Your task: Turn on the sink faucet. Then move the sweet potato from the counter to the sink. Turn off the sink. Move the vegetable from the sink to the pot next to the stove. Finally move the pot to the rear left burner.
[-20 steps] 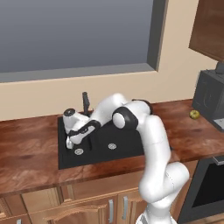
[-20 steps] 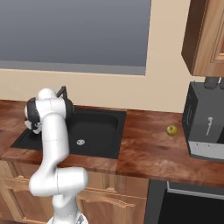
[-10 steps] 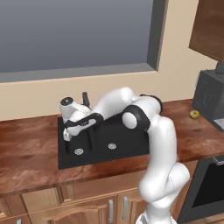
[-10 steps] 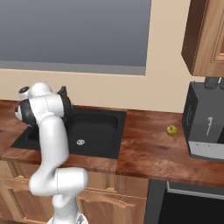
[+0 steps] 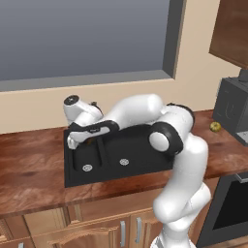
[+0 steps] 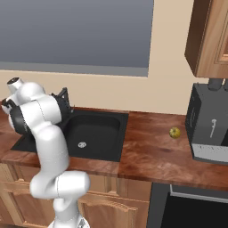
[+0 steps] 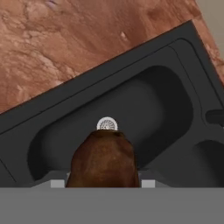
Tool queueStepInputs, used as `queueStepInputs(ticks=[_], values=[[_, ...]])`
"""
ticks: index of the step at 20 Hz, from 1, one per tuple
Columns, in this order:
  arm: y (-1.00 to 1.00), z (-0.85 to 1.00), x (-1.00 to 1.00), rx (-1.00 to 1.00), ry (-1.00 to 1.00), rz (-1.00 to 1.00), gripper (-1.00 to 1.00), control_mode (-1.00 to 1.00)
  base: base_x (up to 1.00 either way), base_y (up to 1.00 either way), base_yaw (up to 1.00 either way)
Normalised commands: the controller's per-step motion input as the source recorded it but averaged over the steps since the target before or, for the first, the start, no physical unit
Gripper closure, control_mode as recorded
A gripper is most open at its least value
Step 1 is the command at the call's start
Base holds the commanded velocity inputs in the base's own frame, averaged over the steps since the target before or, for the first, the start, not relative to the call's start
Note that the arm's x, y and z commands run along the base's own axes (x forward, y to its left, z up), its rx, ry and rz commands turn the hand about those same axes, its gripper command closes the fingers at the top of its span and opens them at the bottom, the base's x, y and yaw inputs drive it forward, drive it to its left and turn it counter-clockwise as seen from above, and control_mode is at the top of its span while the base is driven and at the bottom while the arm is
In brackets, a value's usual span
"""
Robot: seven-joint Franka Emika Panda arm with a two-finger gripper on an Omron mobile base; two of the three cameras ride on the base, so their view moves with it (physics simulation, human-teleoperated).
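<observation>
The brown sweet potato [image 7: 104, 159] is held between my fingers, and my gripper [image 7: 103, 183] is shut on it. It hangs over the left basin of the black sink [image 7: 148, 109], just short of the round drain [image 7: 107, 124]. From the left base view, my gripper [image 5: 76, 141] points down over the left side of the sink [image 5: 140, 162], with the arm stretched across it. The dark faucet [image 6: 63, 99] stands at the sink's back edge, partly hidden by my arm. I cannot tell whether water runs. The pot is out of view.
A small yellow-green fruit [image 6: 174, 132] lies on the wooden counter right of the sink [image 6: 95, 129]. A dark coffee machine [image 6: 209, 127] stands at the far right under a wall cabinet. An oven front [image 6: 196, 207] sits below the counter there.
My arm has shifted slightly left along the sink with the sweet potato in its grip, still over the left basin.
</observation>
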Motion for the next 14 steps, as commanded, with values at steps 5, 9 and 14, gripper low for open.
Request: queueStepInputs(ticks=[5,9,14], values=[[-0.34,0.6,-0.5,0.0,0.0,-0.08,1.0,-1.0,0.0,0.0,0.0],[-0.42,0.52,-0.49,0.01,0.0,-0.08,1.0,-1.0,0.0,0.0,0.0],[-0.46,0.46,-0.51,0.01,0.0,-0.07,1.0,-1.0,0.0,0.0,0.0]])
